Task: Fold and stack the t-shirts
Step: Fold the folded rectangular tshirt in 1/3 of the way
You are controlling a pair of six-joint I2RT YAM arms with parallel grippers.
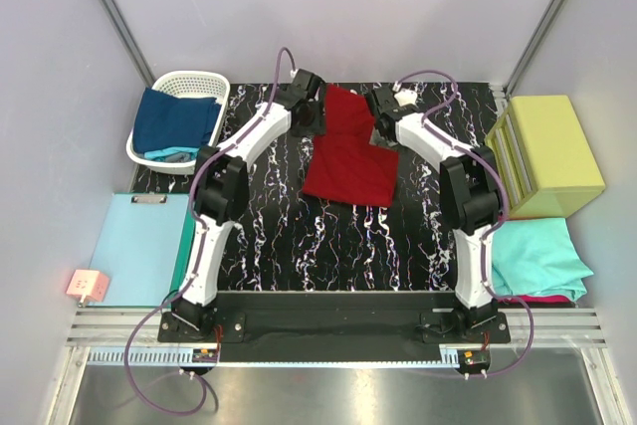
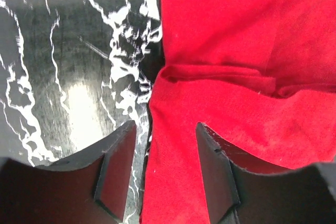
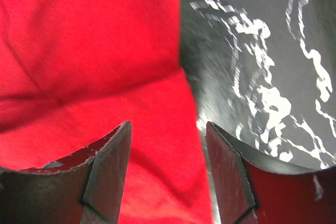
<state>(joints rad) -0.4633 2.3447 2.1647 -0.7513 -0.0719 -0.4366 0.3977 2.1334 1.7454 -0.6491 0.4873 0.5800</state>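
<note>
Nearest, lower right, a teal t-shirt point(image 1: 537, 251) lies over a magenta t-shirt point(image 1: 542, 298). In mid-frame the dark red t-shirt point(image 1: 348, 161) lies part-folded on the marbled table point(image 1: 299, 236). At its far end the left gripper point(image 2: 165, 127) and right gripper point(image 3: 168, 125) straddle its side edges, jaws apart and holding nothing. Folding looks about midway, and I'd say the next move needs fresh grips on those edges. A navy t-shirt point(image 1: 174, 121) waits in the basket point(image 1: 194, 77), upper left.

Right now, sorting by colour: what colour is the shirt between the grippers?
The shirt is dark red, clearest in top external view.
</note>
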